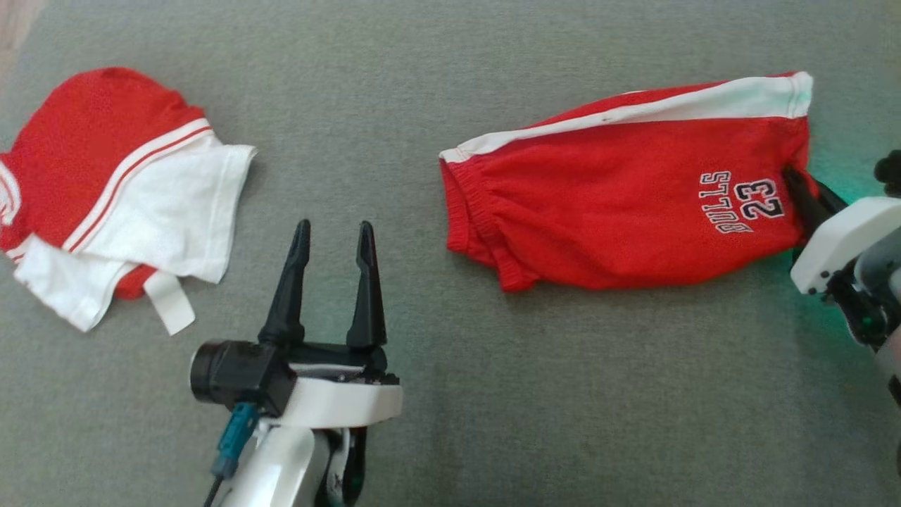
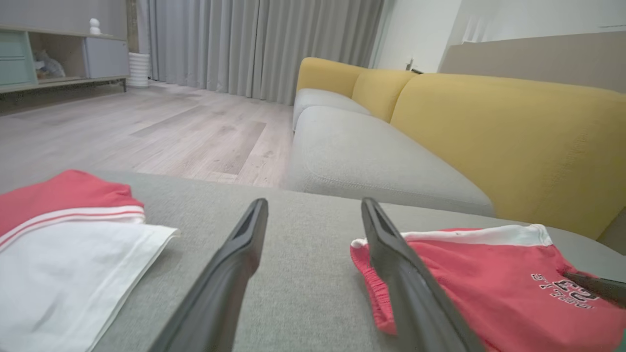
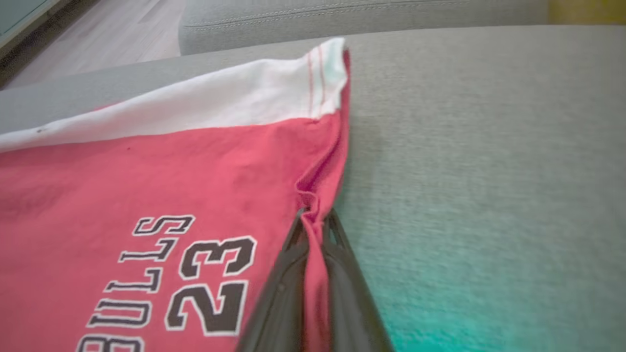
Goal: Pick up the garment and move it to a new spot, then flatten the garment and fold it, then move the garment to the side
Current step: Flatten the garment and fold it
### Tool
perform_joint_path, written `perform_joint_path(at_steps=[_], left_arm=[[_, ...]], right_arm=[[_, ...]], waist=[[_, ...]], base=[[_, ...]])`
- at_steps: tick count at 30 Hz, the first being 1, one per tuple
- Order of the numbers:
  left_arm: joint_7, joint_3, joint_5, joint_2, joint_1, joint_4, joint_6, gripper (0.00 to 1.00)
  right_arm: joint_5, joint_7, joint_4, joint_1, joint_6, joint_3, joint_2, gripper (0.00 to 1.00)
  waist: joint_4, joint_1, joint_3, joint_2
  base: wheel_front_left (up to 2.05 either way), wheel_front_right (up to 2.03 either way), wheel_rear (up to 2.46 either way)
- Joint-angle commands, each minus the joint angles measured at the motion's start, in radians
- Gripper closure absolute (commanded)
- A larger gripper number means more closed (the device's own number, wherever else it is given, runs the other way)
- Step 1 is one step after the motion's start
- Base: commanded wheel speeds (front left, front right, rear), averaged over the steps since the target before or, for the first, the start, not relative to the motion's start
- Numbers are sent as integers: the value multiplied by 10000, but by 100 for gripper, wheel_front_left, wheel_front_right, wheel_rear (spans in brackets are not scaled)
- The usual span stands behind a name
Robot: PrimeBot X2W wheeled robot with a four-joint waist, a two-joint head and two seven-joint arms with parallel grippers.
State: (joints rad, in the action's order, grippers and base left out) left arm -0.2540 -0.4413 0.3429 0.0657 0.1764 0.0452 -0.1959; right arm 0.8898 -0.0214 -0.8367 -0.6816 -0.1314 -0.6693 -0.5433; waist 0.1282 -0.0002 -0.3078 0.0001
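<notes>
The garment is a pair of red shorts [image 1: 619,204] with a white side stripe and "BULLS 23" print, lying folded on the grey surface at the right. My right gripper [image 1: 799,190] is shut on its right hem; in the right wrist view the red fabric [image 3: 313,230] is pinched between the two dark fingers [image 3: 283,288]. The shorts [image 2: 489,288] lie to the right of the fingers in the left wrist view. My left gripper [image 1: 334,236] stands open over bare surface at lower centre, apart from both garments, with nothing between its fingers [image 2: 230,274].
A second red and white garment [image 1: 120,190] lies crumpled at the far left. The grey cushion surface [image 1: 422,394] runs across the whole head view. Beyond it stand a yellow-backed sofa [image 2: 489,137], wooden floor [image 2: 146,127] and curtains.
</notes>
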Motion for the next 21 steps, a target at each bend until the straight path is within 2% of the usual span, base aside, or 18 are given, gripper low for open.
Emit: perform_joint_path(at_steps=[1,4,9,14,21], left_arm=[[-77,469,-221,-71,69,-409,93,0],[-77,733,-416,-108,4,-511,242,0],[-77,988,-663,-136,25,-521,473,0],[-77,1066,-827,-147,205,-403,657,0],[-77,949,-721,-152,355,-120,779,0]], right_arm=[[139,-228,22,142,7,-11,-238,100],[310,-439,-2,57,7,114,-460,100],[410,-722,162,54,7,157,-1212,100],[-30,-1006,331,-67,7,71,-1966,100],[-542,-1314,992,-597,7,32,-2055,100]], waist=[[-258,2,74,-1],[-671,2,95,-1],[-1319,2,-84,-1],[-1762,2,-347,-1],[-1866,2,-331,-1]], base=[[0,0,0],[0,0,0],[0,0,0],[0,0,0],[0,0,0]])
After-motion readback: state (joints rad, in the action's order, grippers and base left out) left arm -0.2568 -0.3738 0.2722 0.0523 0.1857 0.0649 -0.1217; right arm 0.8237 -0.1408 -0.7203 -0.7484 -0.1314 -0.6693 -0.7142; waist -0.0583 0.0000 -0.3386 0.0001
